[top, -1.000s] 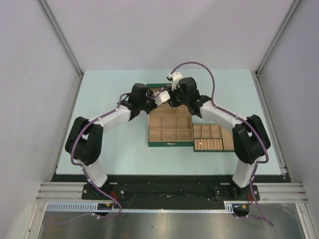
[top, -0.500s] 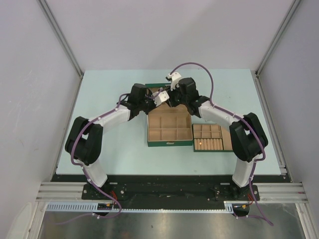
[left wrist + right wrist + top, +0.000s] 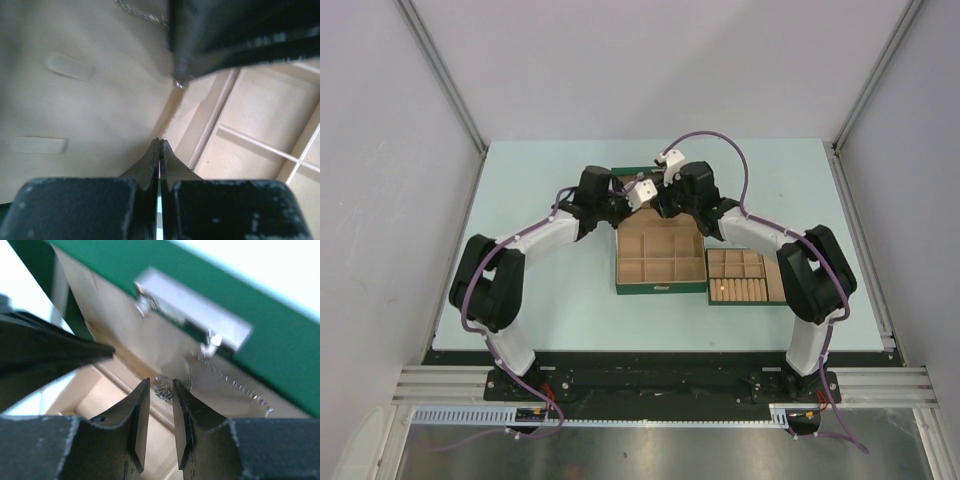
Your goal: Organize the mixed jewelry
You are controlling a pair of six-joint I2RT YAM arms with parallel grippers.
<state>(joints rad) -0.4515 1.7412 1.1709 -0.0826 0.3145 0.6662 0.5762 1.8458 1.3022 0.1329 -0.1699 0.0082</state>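
The fine silvery chain necklace lies on the tan lining of the green box's raised lid. Its pale beaded cluster sits at the fold between lid and box. My right gripper is narrowly open, its fingertips on either side of the cluster, just short of it. My left gripper is shut and empty, close over the lid lining beside the right gripper's fingers. A bit of chain shows there. In the top view both grippers, left and right, meet at the box's far edge. The smaller loop is hidden.
The green box with tan compartments lies open mid-table. The flat green tray with tan ring rolls sits against its right side. A silver clasp is on the lid's rim. Pale table surrounds them.
Both wrists have barely moved. The box and tray have stayed in place.
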